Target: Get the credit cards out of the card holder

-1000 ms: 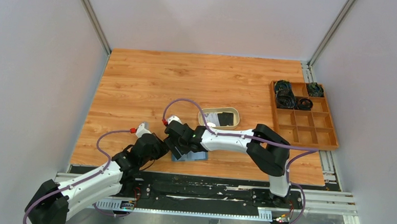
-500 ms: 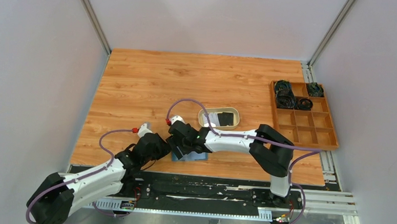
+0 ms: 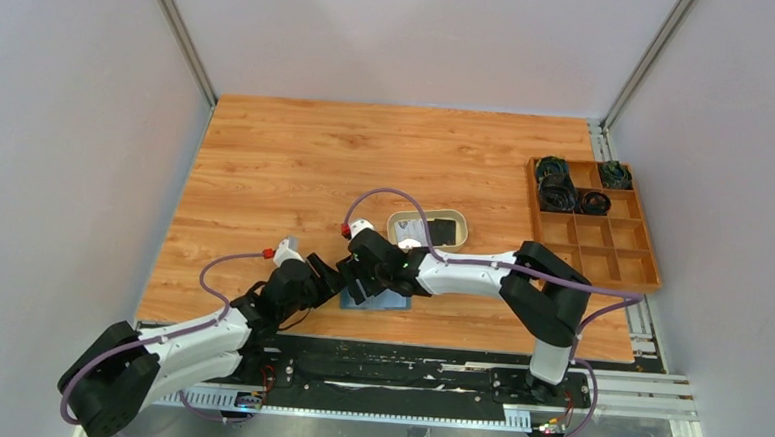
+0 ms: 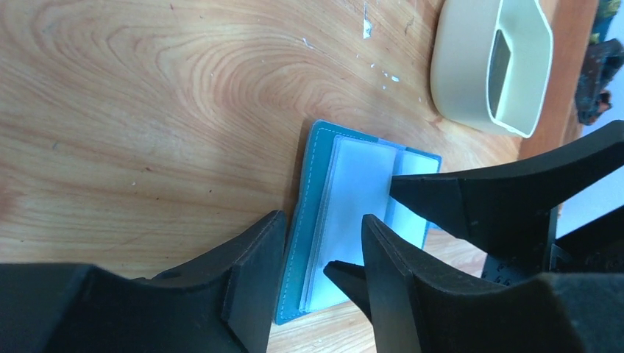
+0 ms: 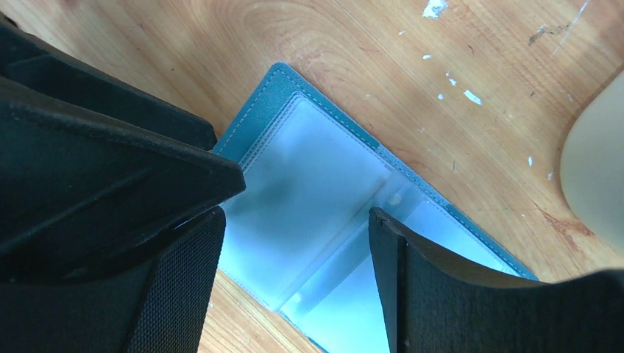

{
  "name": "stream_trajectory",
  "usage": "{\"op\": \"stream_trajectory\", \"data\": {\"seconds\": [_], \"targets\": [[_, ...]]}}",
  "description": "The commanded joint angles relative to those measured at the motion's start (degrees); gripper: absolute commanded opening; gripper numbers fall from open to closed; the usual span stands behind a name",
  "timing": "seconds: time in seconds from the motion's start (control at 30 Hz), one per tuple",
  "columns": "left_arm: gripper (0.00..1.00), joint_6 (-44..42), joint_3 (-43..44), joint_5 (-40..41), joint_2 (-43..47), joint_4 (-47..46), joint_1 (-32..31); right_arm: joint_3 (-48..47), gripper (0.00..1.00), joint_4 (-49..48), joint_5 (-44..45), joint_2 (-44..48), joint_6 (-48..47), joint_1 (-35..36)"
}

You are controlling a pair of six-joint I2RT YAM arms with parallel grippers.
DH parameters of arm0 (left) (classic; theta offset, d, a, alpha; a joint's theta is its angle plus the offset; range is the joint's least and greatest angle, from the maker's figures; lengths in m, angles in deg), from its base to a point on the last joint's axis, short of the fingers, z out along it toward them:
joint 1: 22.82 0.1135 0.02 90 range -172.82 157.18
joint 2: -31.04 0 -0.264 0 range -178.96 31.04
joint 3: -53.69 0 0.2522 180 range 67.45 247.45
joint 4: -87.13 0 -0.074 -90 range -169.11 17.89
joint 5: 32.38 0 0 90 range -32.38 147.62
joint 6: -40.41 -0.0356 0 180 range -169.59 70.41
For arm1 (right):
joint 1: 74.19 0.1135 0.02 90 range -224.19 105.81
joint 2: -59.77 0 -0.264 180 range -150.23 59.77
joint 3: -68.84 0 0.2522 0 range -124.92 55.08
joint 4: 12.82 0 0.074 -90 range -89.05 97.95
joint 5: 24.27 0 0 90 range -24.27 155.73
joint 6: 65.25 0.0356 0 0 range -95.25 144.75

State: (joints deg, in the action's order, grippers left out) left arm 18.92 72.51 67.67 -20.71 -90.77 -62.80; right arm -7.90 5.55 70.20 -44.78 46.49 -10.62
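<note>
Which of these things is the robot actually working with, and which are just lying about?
In the job: card holder, credit cards.
Lying about: wooden compartment box, dark coils inside it.

The left arm (image 3: 192, 340) lies low, reaching from its base at the near left toward the middle, and the left gripper (image 4: 321, 220) has its jaws parted with a clear gap. The right arm (image 3: 466, 273) bends at the elbow on the near right and reaches left; the right gripper (image 5: 294, 213) stands with jaws wide apart, its fingers just beside those of the left gripper.
</note>
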Motion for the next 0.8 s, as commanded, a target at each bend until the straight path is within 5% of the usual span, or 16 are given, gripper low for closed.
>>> {"op": "stream_trajectory", "data": {"seconds": [0.0, 0.23, 0.43, 0.77], "targets": [[0.53, 3.7, -4.3, -1.9, -2.5, -0.9, -0.5, 5.5, 0.75, -2.3, -9.0, -1.6, 2.5, -1.1], [0.49, 5.7, -6.3, -3.2, -8.2, -6.9, -0.5, 9.3, 0.74, -10.7, -16.3, -0.8, 3.0, -1.9], [0.04, 6.7, -5.8, -3.7, -11.1, -9.0, -0.5, 11.2, 0.73, -13.9, -19.2, -0.3, 3.2, -2.5], [0.0, 6.7, -5.8, -2.7, -10.6, -8.2, -0.5, 10.8, 0.73, -12.7, -19.5, -0.5, 2.6, -2.9]]}}
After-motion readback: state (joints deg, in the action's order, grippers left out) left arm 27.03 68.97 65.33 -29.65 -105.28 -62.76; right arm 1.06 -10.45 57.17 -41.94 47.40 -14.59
